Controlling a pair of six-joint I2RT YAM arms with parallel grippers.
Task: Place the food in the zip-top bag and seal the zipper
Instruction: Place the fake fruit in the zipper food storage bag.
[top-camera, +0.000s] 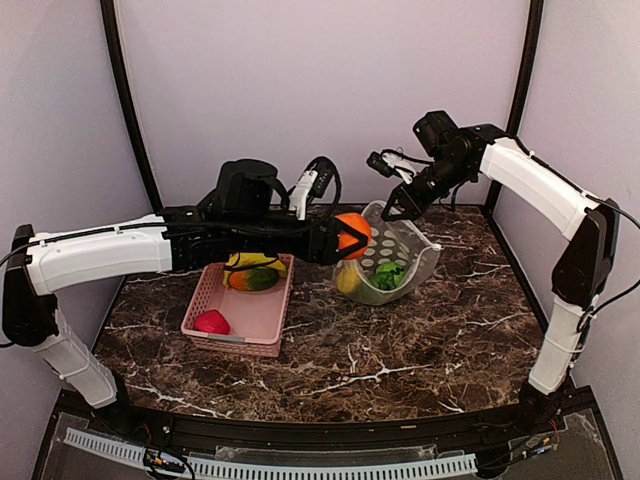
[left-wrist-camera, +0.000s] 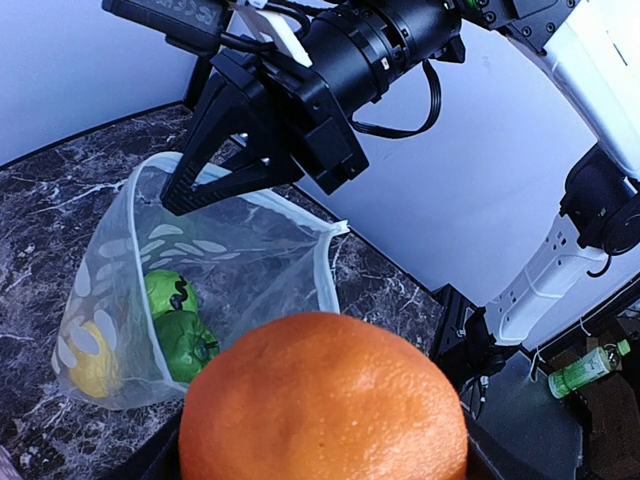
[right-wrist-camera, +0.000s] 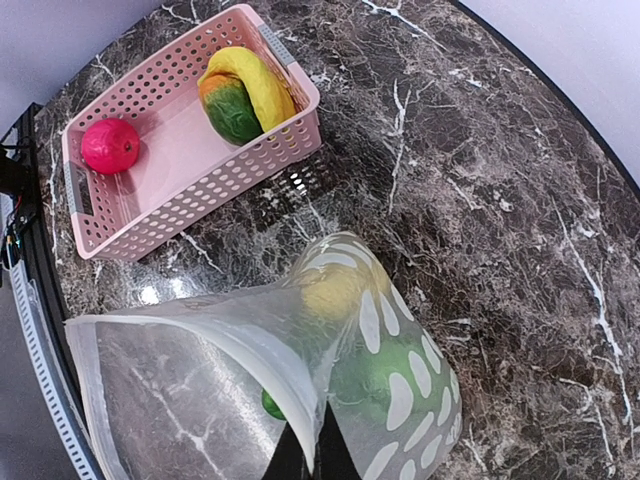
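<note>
An orange (top-camera: 354, 228) sits between the fingers of my left gripper (top-camera: 346, 240), which is shut on it, just above and left of the bag's mouth. It fills the bottom of the left wrist view (left-wrist-camera: 325, 400). The zip-top bag (top-camera: 398, 262) stands open on the table. My right gripper (right-wrist-camera: 310, 458) is shut on its upper rim and holds it up. The zipper (right-wrist-camera: 241, 356) runs along that rim. Inside the bag lie green pieces (left-wrist-camera: 175, 322) and a yellow piece (left-wrist-camera: 90, 365). A banana (right-wrist-camera: 258, 78) and a magenta-red piece (right-wrist-camera: 110, 145) lie in the basket.
The pink slotted basket (top-camera: 262, 318) stands left of the bag, under my left arm. A green-and-orange piece (right-wrist-camera: 230, 108) lies next to the banana in it. Dark marble table (top-camera: 420, 350) reaches forward to the near edge. Walls close in the back and sides.
</note>
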